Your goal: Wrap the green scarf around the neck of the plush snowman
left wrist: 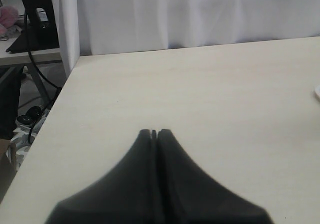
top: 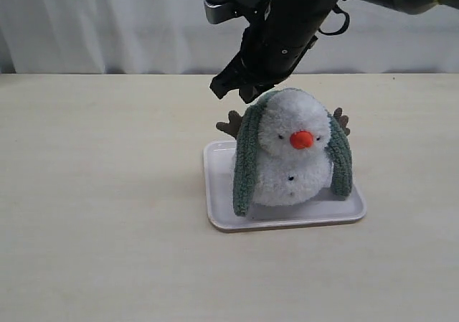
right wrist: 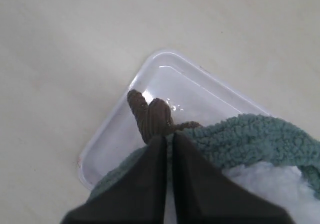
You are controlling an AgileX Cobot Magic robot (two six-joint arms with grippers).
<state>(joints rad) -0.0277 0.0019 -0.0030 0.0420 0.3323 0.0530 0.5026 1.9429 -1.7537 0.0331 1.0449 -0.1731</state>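
Note:
The plush snowman (top: 294, 157) sits upright on a white tray (top: 215, 193), orange nose toward the camera. The green scarf (top: 247, 157) lies over the top of its head, and its two ends hang down either side of the body to the tray. My right gripper (top: 245, 92) is at the back left of the head, its jaws shut on the green scarf (right wrist: 250, 136) just beside the brown arm (right wrist: 150, 116). My left gripper (left wrist: 154, 132) is shut and empty over bare table, and does not appear in the exterior view.
The tray's rim (right wrist: 115, 129) lies below the right gripper. A white curtain (top: 107, 21) hangs behind the table. In the left wrist view, the table's left edge (left wrist: 60, 104) drops off to cables and a stand on the floor.

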